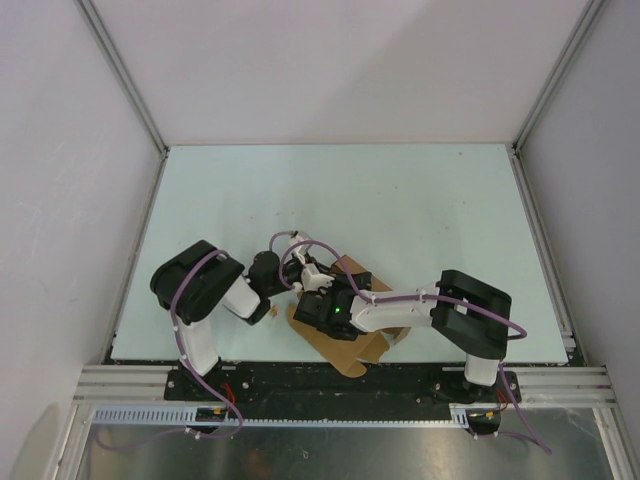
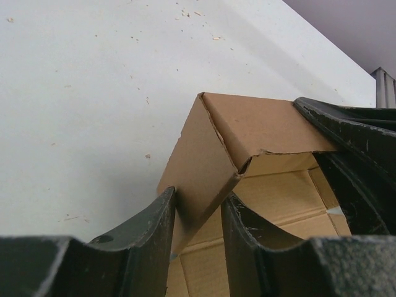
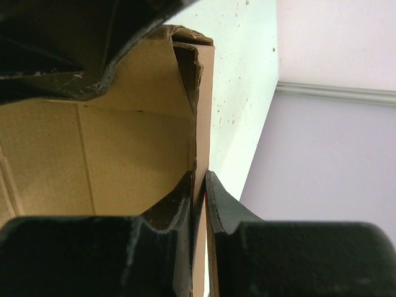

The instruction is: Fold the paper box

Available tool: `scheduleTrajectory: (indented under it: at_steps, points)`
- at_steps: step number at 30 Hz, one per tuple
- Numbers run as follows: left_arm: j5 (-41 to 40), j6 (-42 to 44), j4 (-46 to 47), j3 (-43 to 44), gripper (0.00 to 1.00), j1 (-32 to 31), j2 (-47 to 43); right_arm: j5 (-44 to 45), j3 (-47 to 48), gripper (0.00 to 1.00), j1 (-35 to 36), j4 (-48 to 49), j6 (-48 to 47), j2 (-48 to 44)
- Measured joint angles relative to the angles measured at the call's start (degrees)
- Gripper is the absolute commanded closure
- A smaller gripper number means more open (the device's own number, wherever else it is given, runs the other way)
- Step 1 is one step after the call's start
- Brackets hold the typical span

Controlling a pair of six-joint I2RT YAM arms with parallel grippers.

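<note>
The paper box [image 1: 345,350] is plain brown cardboard, partly folded, lying near the table's front edge under both wrists. In the left wrist view a raised wall [image 2: 204,167] of the box slants up to a folded corner [image 2: 260,127]. My left gripper [image 2: 199,195] straddles that wall, its jaws open wider than the cardboard is thick. My right gripper [image 3: 199,176] is shut on a thin upright wall [image 3: 204,93] of the box, one finger inside and one outside. The box floor [image 3: 124,154] shows to its left. From above, the left gripper [image 1: 310,272] and right gripper [image 1: 318,300] meet over the box.
The pale table [image 1: 400,210] stretches behind the box, with fine crumbs on it [image 2: 148,99]. A tiny brown scrap [image 1: 272,313] lies by the left arm. Grey enclosure walls [image 1: 60,150] stand round the table, and a metal rail [image 1: 330,395] runs along the front.
</note>
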Motion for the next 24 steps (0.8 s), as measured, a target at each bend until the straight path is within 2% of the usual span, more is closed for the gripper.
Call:
scheduleTrajectory:
  at_steps: [9, 24]
  points:
    - [-2.34, 0.28, 0.07, -0.04, 0.56, -1.11, 0.76, -0.46, 0.00, 0.85, 0.00, -0.02, -0.04, -0.20]
    - [-10.36, 2.05, 0.07, -0.22, 0.63, -4.87, 1.53, -1.66, 0.15, 0.85, 0.07, -0.50, 0.02, -0.76]
